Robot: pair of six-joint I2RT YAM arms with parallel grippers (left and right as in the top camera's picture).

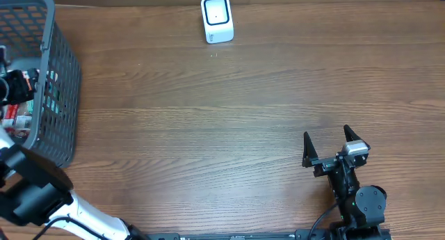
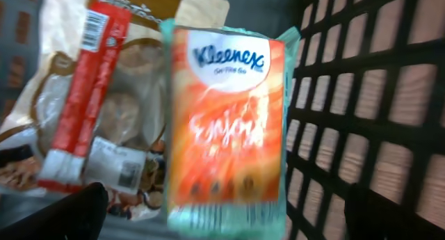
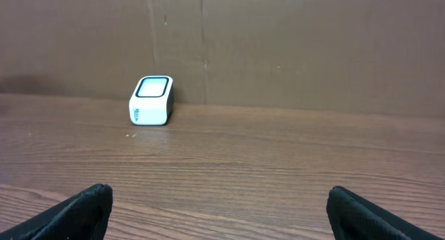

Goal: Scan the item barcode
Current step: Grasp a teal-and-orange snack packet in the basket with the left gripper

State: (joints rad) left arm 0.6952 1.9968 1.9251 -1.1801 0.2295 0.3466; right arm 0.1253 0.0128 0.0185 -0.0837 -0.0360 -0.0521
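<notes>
The white barcode scanner (image 1: 217, 19) stands at the table's far edge, and the right wrist view shows it (image 3: 151, 99) ahead to the left. In the grey basket (image 1: 59, 80) lies an orange Kleenex tissue pack (image 2: 226, 122) with a barcode at its near end. My left gripper (image 2: 233, 219) hovers open over that pack, one finger on each side, touching nothing. A red stick pack (image 2: 83, 94) and a clear snack bag (image 2: 132, 108) lie beside it. My right gripper (image 1: 327, 137) is held open and empty at the near right, well above the wood (image 3: 222, 212).
The basket's grid wall (image 2: 361, 94) rises close to my left gripper's right finger. A brown cardboard wall (image 3: 278, 45) stands behind the scanner. The left arm (image 1: 35, 191) reaches in from the near left corner.
</notes>
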